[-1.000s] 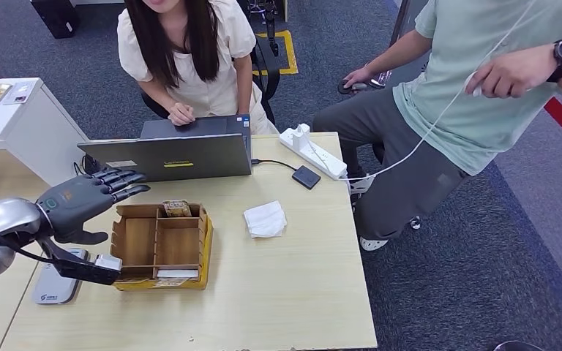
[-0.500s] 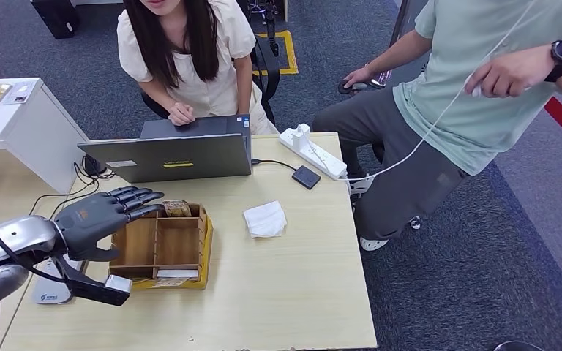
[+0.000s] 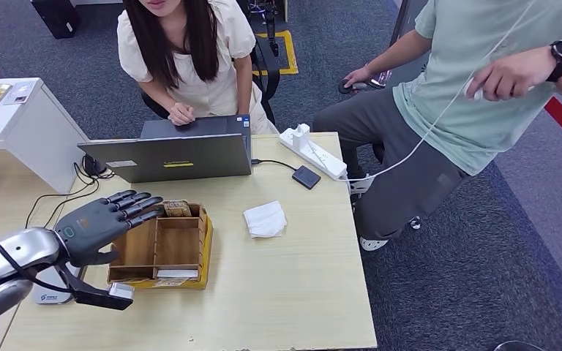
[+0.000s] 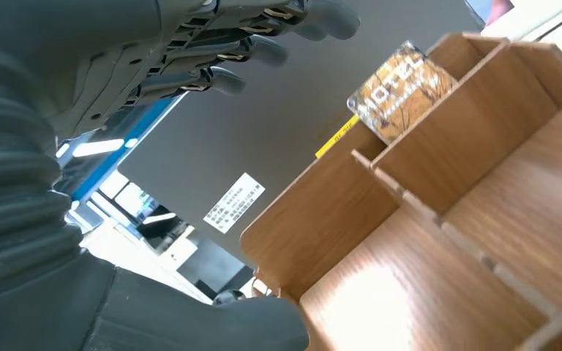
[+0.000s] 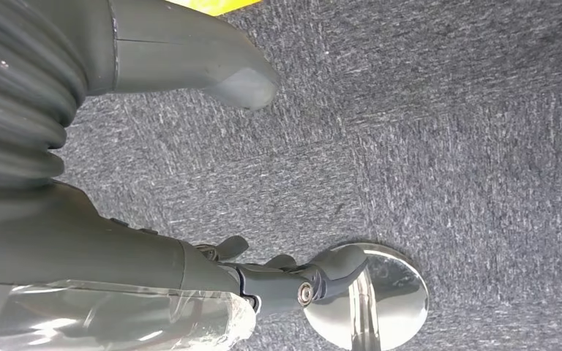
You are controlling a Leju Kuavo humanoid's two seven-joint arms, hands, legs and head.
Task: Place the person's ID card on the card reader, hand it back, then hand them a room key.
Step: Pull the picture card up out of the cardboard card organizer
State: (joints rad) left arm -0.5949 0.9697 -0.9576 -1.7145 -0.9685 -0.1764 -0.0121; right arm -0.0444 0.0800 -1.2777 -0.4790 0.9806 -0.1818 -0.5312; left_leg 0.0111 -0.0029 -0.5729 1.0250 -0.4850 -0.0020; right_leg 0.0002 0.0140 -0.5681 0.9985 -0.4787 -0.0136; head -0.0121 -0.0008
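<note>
One room key stands just beyond the empty left hand.

Silver arm, dark grey hand

I see the key card, brown-patterned, standing upright in the tray's far compartment; the white reader lies flat beside the tray.

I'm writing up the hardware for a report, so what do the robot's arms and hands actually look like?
The left arm is shiny silver metal with a black cable looped over it and a black camera bracket slung beneath. The left hand is dark grey with a small green mark on its back and darker, segmented fingers. The right hand has a grey ribbed wrist cover and a thick grey thumb.
</note>
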